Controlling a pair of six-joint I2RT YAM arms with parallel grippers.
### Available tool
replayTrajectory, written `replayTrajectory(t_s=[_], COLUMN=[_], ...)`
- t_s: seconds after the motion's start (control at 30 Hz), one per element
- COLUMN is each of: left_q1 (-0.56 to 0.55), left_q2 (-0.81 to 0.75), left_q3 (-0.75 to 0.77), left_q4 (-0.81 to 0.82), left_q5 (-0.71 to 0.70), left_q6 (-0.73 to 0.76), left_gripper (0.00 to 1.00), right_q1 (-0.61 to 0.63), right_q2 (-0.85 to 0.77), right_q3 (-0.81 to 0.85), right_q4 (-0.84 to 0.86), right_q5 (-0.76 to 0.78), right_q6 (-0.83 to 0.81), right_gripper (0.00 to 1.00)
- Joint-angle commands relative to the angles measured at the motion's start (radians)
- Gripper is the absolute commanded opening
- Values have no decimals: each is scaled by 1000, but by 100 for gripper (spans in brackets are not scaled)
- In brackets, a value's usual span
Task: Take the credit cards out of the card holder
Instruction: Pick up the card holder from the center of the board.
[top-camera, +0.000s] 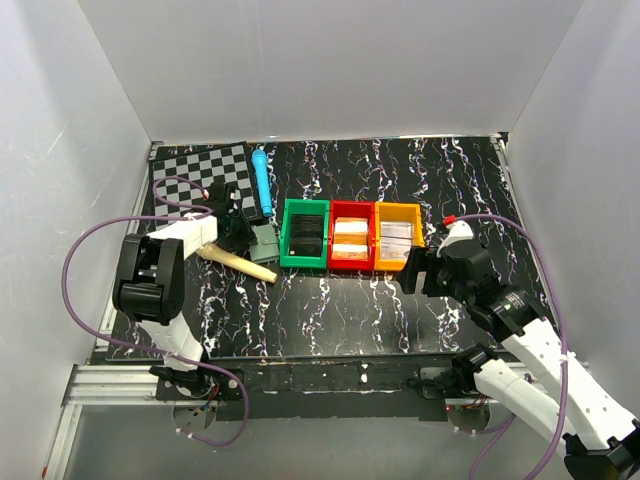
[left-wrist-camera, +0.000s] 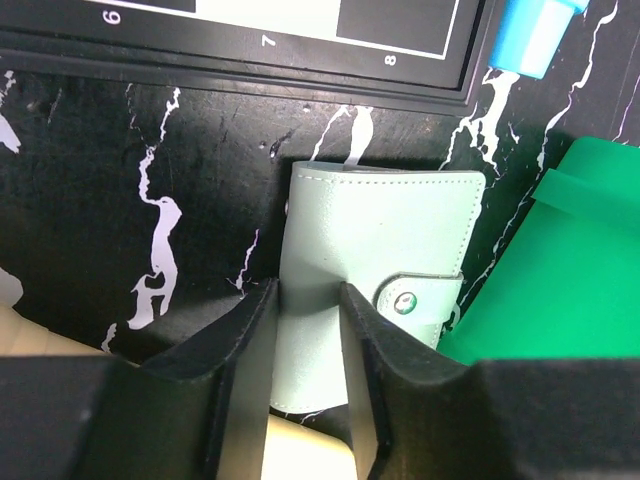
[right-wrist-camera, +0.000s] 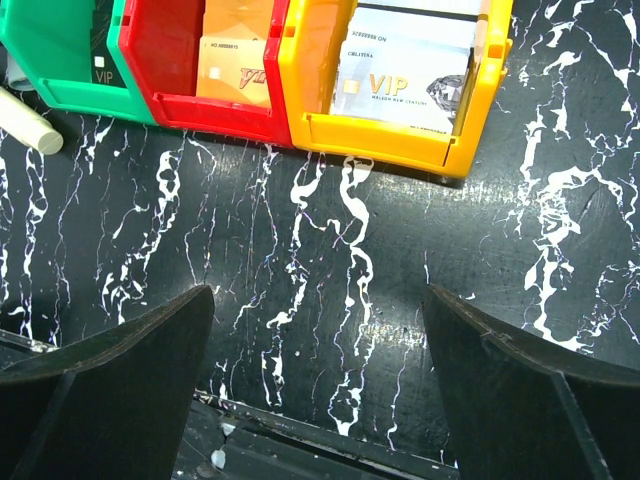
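The card holder (left-wrist-camera: 400, 230) lies closed on the black marbled table, pale grey-green, its snap tab (left-wrist-camera: 420, 297) fastened; it sits just left of the green bin (top-camera: 265, 240). My left gripper (left-wrist-camera: 310, 290) hovers over its left part, jaws narrowly apart, one finger at its left edge and the other above its face. No credit cards show in the holder. Loose cards lie in the red bin (right-wrist-camera: 235, 60) and the yellow bin (right-wrist-camera: 400, 85). My right gripper (right-wrist-camera: 320, 300) stands wide open over bare table in front of the yellow bin.
Green (top-camera: 304, 204), red (top-camera: 352, 205) and yellow (top-camera: 398, 207) bins stand in a row mid-table. A checkerboard (top-camera: 200, 170) and a blue marker (top-camera: 262, 180) lie behind the holder. A beige stick (top-camera: 240, 262) lies under the left wrist.
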Motion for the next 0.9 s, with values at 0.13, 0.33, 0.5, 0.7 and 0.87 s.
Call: replayTrajectory(t_s=[0.13, 0.33, 0.5, 0.7, 0.87], left_q1=[-3, -3, -3, -3, -3], left_q2=[-7, -41, -102, -199, -281], left_q3=[21, 15, 13, 47, 85], left_q4=[-4, 2, 4, -22, -47], left_q5=[-1, 9, 17, 22, 32], left_q6=[17, 17, 13, 1, -14], left_gripper=[12, 0, 0, 0, 0], right_q1=[5, 5, 5, 5, 5], right_q2=[-9, -13, -15, -12, -15], right_q3=[10, 7, 9, 12, 15], right_q4=[39, 39, 41, 42, 41], right_q5=[9, 12, 10, 3, -2], right_q6=[-14, -14, -13, -10, -7], right_gripper=[93, 93, 93, 93, 93])
